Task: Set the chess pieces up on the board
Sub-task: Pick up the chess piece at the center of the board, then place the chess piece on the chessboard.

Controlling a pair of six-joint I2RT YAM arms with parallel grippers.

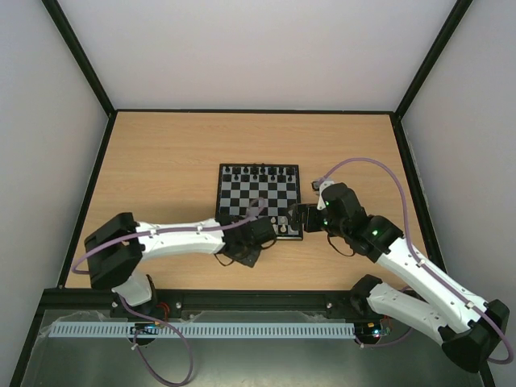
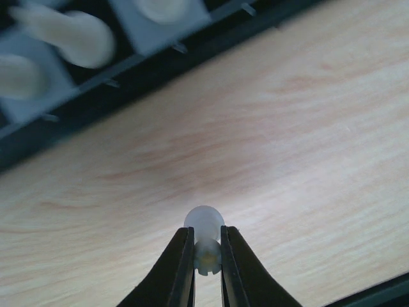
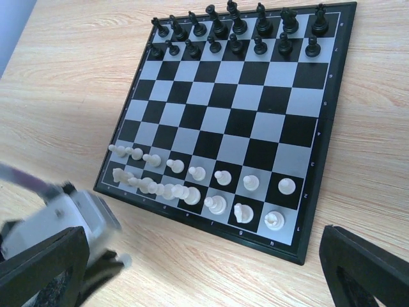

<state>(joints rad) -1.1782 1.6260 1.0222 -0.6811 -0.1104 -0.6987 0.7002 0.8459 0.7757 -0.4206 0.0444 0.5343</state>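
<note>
The board [image 3: 268,125] lies flat in the middle of the wooden table and also shows in the top view [image 1: 258,197]. Black chess pieces [image 3: 236,29] fill its two far rows. White chess pieces [image 3: 220,176] stand in its two near rows. My left gripper [image 2: 208,235] is shut on a small white chess piece [image 2: 204,220] and holds it over bare wood just off the board's near edge [image 2: 128,77]. In the right wrist view the left gripper [image 3: 77,220] is at the lower left. My right gripper [image 3: 204,275] is wide open and empty, near the board's near right corner.
A black frame rail [image 1: 258,112] borders the table's far side, with pale walls around it. Purple cables [image 1: 379,165] loop over both arms. Both arms [image 1: 177,238] reach in from the near edge towards the board's front.
</note>
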